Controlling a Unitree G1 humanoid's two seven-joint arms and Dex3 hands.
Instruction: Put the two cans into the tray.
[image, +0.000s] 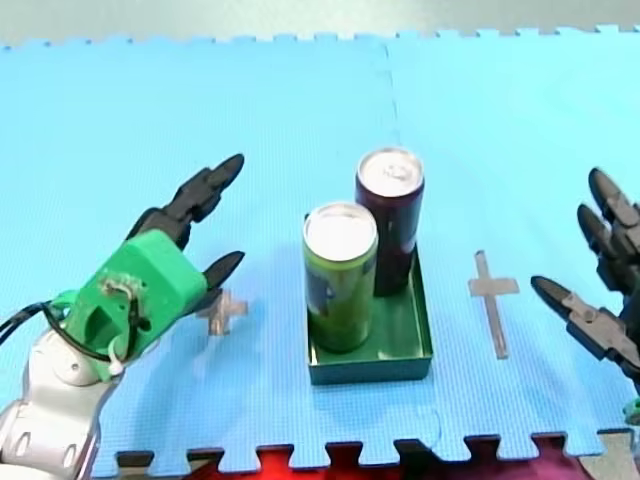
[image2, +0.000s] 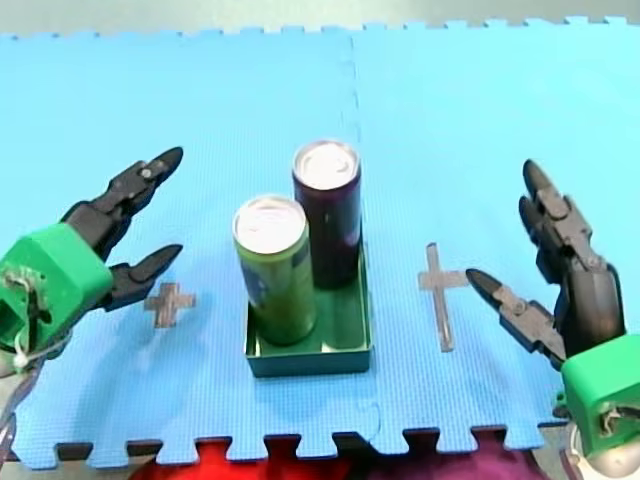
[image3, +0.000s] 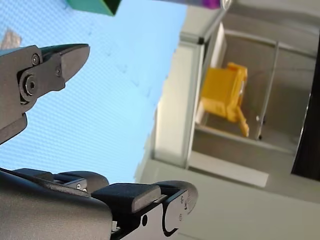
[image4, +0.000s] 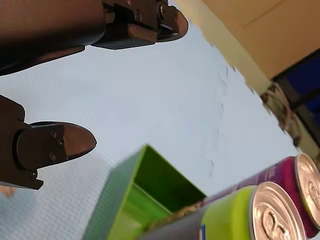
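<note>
The green can (image: 340, 290) and purple can (image: 390, 225) stand upright in the tray (image: 370, 366), seemingly touching. The left hand (image: 178, 250) and right hand (image2: 565, 285) flank it, both empty and unclenched.

Left hand (image: 175, 232): black, three jointed fingers tapering to blunt tips.
Right hand (image2: 572, 285): same black build, three segmented fingers.
Wrist housings (image: 140, 285): bright green blocks, one behind each hand.
Cables (image: 25, 320): thin, black, at the left wrist; white tie alongside.
Forearm (image: 45, 400): silver-grey shell.
Screws (image3: 31, 85): round heads at finger joints.
</note>
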